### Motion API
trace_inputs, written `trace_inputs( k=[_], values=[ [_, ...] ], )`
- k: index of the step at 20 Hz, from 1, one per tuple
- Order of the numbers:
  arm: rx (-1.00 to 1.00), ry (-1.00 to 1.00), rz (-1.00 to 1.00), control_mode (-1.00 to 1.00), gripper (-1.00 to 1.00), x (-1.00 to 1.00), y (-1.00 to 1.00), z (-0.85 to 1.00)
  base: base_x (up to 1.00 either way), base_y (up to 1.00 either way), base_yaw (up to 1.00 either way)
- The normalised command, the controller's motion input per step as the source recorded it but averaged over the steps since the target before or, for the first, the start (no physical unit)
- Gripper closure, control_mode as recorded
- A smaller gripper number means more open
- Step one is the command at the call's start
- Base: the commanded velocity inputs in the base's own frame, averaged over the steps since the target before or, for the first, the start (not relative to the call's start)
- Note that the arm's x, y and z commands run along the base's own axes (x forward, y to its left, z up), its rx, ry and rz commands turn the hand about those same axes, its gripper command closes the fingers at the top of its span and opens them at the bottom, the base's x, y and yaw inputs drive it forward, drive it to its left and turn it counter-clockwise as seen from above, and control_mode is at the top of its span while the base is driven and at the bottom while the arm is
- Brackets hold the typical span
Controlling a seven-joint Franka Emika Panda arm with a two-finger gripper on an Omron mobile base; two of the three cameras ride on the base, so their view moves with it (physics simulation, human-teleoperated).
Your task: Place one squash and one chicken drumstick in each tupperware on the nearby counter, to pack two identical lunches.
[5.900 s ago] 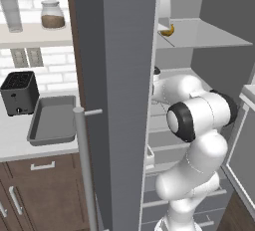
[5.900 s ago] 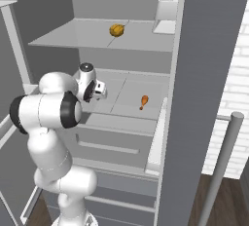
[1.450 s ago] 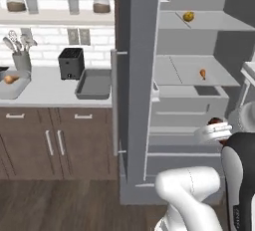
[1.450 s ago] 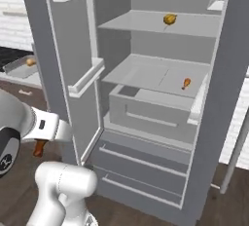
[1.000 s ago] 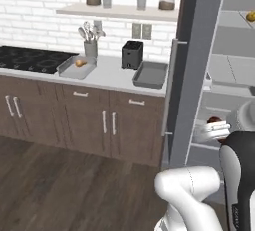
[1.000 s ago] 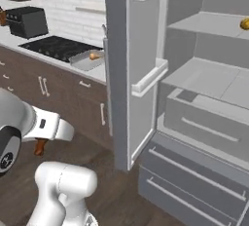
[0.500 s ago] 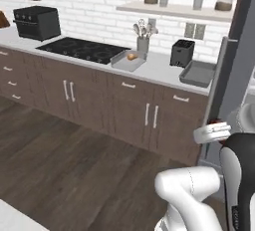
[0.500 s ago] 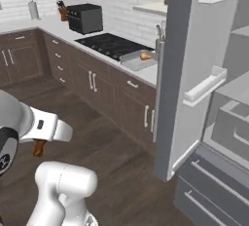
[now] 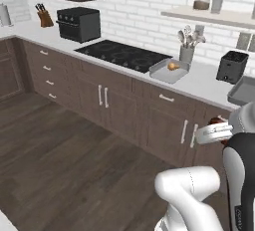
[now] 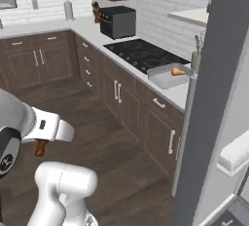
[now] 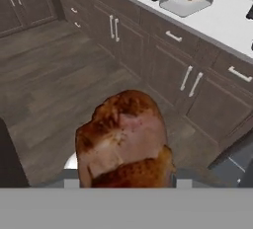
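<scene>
While the white arm's two-finger gripper (image 11: 123,186) is clamped on an orange-brown, club-shaped chicken drumstick (image 11: 123,141), whose thick meaty end bulges toward the hand camera, the place it has to reach lies ahead and across the dark wooden floor: a shallow grey rectangular tupperware (image 9: 169,70) sitting on the pale counter (image 9: 199,83) just beside the black cooktop (image 9: 122,55). That tray already holds a small yellow-orange squash (image 9: 173,66) (its pear shape reads most clearly from the hand view), so by my judgement it wants a drumstick to complete one lunch. From the gripper, the tray stands up and away, near the top of the hand view, well apart from the held meat. A second grey rectangular tray (image 9: 243,91) sits further along the same counter, past the black toaster (image 9: 231,66), nearer the arm's side. The drumstick also shows tucked against the white arm in the right base view.
</scene>
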Motion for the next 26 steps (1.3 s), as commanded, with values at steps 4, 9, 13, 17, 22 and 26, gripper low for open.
trace_inputs(
  k=[4, 9, 13, 17, 22, 26],
  values=[
    [0.00, 0.00, 0.00, 1.00, 1.00, 0.00, 0.00, 0.00, 1.00, 0.00, 0.01],
    [0.00, 0.00, 0.00, 1.00, 1.00, 0.00, 0.00, 0.00, 1.00, 0.00, -0.17],
    [0.00, 0.00, 0.00, 1.00, 1.00, 0.00, 0.00, 0.00, 1.00, 0.00, -0.36],
    [0.00, 0.00, 0.00, 1.00, 1.00, 0.00, 0.00, 0.00, 0.99, 0.08, -0.43],
    [0.00, 0.00, 0.00, 1.00, 1.00, 0.00, 0.00, 0.00, 0.94, 0.17, -0.45],
    [0.00, 0.00, 0.00, 1.00, 1.00, 0.00, 0.00, 0.00, 0.66, 0.31, -0.46]
  ],
)
